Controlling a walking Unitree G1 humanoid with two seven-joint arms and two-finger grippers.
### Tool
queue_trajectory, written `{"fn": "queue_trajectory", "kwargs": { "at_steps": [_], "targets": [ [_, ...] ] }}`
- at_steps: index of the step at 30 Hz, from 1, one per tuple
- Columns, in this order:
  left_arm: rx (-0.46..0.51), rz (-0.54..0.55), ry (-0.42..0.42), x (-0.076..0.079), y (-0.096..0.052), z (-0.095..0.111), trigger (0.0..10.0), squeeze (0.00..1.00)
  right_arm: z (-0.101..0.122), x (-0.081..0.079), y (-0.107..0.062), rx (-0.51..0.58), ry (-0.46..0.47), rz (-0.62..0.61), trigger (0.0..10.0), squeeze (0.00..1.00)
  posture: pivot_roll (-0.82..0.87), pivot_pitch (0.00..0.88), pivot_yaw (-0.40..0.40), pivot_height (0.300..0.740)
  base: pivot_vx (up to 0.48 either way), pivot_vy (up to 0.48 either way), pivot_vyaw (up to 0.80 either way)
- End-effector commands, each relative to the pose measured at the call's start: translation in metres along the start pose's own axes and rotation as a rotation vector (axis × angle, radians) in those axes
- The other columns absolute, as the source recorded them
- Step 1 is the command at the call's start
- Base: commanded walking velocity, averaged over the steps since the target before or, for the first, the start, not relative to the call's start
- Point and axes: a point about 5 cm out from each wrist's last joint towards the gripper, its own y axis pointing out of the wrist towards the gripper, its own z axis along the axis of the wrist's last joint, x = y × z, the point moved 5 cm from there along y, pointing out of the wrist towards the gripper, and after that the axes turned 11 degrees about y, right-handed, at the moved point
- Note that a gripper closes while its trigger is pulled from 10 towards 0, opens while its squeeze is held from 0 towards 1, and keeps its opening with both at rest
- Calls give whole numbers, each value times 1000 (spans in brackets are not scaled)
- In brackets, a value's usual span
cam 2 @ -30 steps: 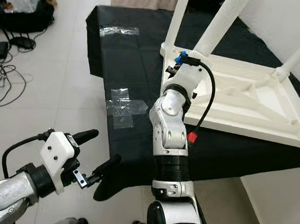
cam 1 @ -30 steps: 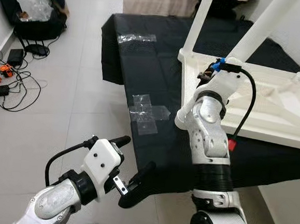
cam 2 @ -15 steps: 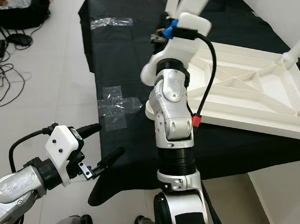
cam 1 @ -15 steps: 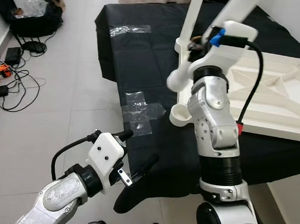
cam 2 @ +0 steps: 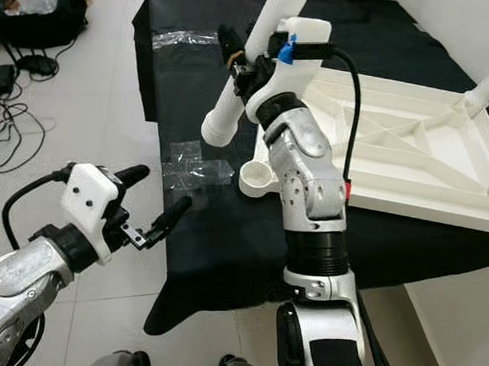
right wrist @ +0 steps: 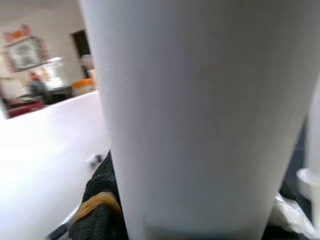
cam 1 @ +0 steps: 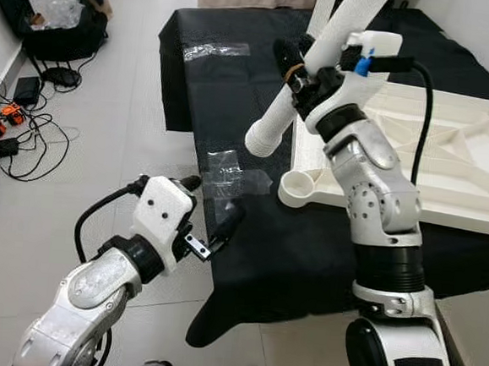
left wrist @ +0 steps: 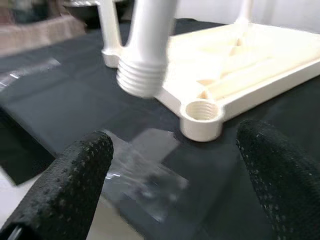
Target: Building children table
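Left gripper (cam 1: 215, 229) hovers above the near left edge of the black-draped table (cam 1: 306, 256), fingers spread apart and holding nothing. Just beyond it, patches of clear tape (cam 1: 228, 173) lie on the cloth.

Further right, the right gripper (cam 1: 300, 69) is raised above the table and clamped around a loose white table leg (cam 1: 308, 78). The leg is tilted, its threaded end (left wrist: 141, 77) pointing down and toward the left, suspended clear of the cloth. That end hangs near, but apart from, the open round socket (cam 1: 299, 187) at the near left corner of the upturned white tabletop (cam 1: 458, 166). The tabletop lies underside-up on the cloth, to the right of the held leg, with other legs standing upright from its far corners.
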Motion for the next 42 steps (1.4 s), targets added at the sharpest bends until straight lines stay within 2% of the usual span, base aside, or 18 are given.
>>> {"fn": "queue_trajectory", "kwargs": {
  "at_steps": [1,2,3,5,8,12,16,21,34,42],
  "targets": [
    [-50,35,38,-10,1,-9,10000,1000,3,-11,0,-9,23,68,10000,0,47,163,-50,740,0,0,0],
    [-53,40,82,-15,4,-8,10000,0,-2,-18,-2,-38,46,110,10000,0,51,167,-54,740,0,0,0],
    [-53,40,82,-15,4,-8,10000,0,-2,-18,-2,-38,46,110,10000,0,51,167,-54,740,0,0,0],
    [-61,10,134,-18,12,-8,10000,0,-13,-35,-8,-93,67,202,10000,0,54,168,-54,740,0,0,0],
    [-73,-12,151,-19,18,-11,10000,0,-19,-44,-12,-125,79,256,10000,0,46,171,-51,740,0,0,0],
    [-73,-35,158,-20,25,-13,10000,0,-20,-47,-13,-140,87,275,10000,0,44,176,-49,740,0,0,0],
    [-66,-107,161,-11,38,-15,10000,0,-18,-55,-13,-140,106,293,10000,0,55,170,-44,740,0,0,0],
    [-64,-100,175,-14,46,-15,10000,0,-16,-60,-13,-144,124,312,10000,0,44,174,-39,740,0,0,0],
    [-93,-157,186,2,52,-29,10000,0,-15,-77,-19,-167,145,393,10000,0,35,136,-28,740,0,0,0],
    [-104,-143,221,-1,58,-35,10000,0,-17,-80,-24,-190,156,410,10000,0,32,134,-24,740,0,0,0]
  ]
}}
